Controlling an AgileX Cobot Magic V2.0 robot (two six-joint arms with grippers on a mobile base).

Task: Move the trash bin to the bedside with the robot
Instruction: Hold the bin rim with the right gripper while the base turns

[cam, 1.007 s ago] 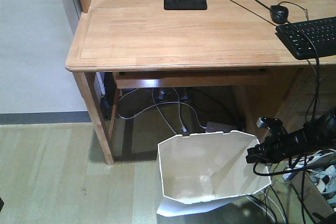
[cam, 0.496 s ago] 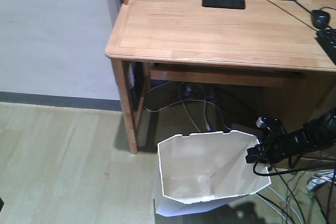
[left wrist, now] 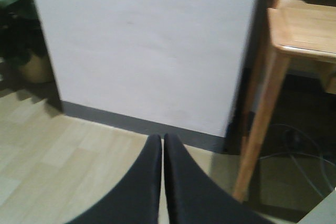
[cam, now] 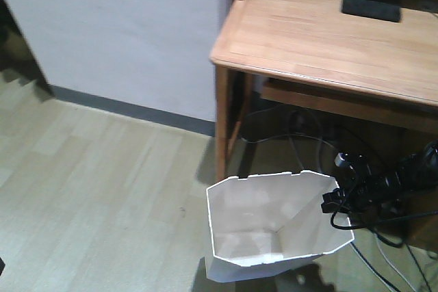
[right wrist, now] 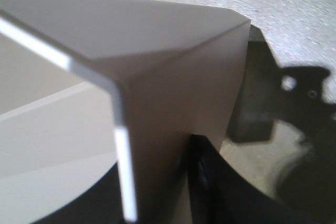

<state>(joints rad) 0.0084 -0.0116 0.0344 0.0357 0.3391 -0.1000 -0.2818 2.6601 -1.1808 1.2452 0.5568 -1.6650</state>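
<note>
Since half a second ago my front view has swung left: the desk (cam: 321, 39) has slid toward the right edge, and far more bare wall (cam: 123, 25) and floor (cam: 89, 182) fill the left side, while the trash bin (cam: 274, 223) sits at the same low-centre spot in frame

Closest to me, the right wrist view is filled by a corner of the bin's white wall, with dark finger parts on either side of it, so I read the right gripper (cam: 333, 200) as pinching the bin at its rim. From the front that gripper sits on the bin's right rim corner, with black cables (cam: 383, 237) looping beneath it. The bin stands open-mouthed, just in front of the desk leg (cam: 221, 128); I cannot tell whether its base touches the floor

My left gripper (left wrist: 163, 150) has its two dark fingers pressed together with nothing between them, above the pale plank floor and pointing at the wall

Further back, a grey skirting (cam: 130, 109) runs along the foot of the wall, and a flat black stand (cam: 370, 8) rests at the rear of the desk top
</note>
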